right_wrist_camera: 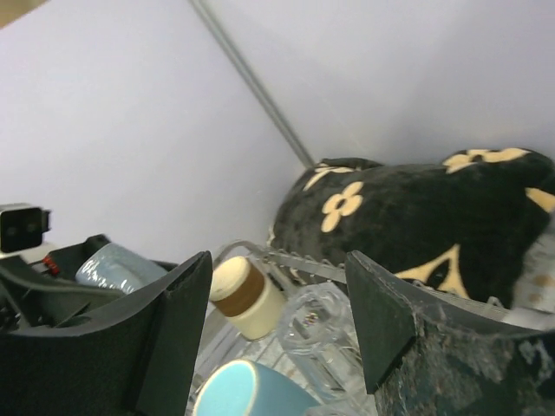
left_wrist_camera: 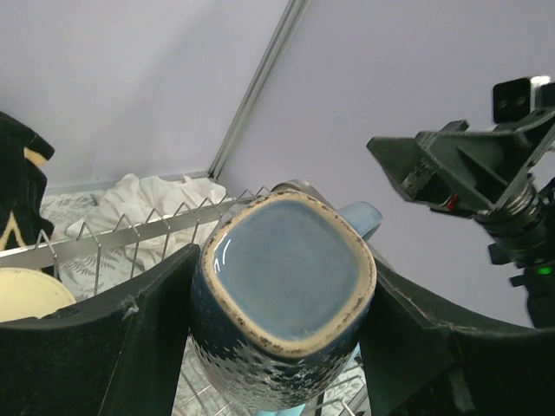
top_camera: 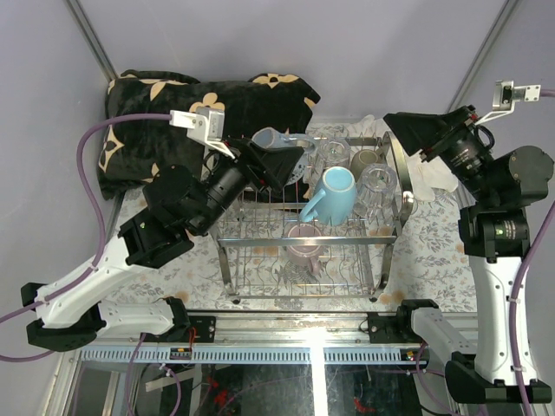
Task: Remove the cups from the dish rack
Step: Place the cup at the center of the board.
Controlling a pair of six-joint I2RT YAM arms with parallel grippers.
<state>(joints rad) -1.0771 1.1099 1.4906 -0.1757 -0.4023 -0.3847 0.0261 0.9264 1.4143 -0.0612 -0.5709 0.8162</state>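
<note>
Left wrist view: the left jaws pinch a grey-blue glazed mug by its sides. Its squarish base, edged with a bare cream rim, faces the lens, and its handle points up and to the right. Behind it runs a row of upright tines of the shiny chrome wire dish rack, with a crumpled white cloth beyond. Seen from overhead, the held mug hangs over the rack's far left part.

The right jaws are spread with nothing between them. Past them, in the rack, sit a cream cup with a brown band, a clear ribbed glass and the rim of a light blue handled mug. From above, that light blue mug lies tilted mid-rack, with a pink-mauve mug just nearer than it. A black plush blanket with cream flowers is bunched on the patterned worktop behind the rack's left end.

The left arm reaches diagonally from its base, its wrist bent over the rack. The right arm stands upright beside the rack's right end, its wrist turned left toward the far right corner.
</note>
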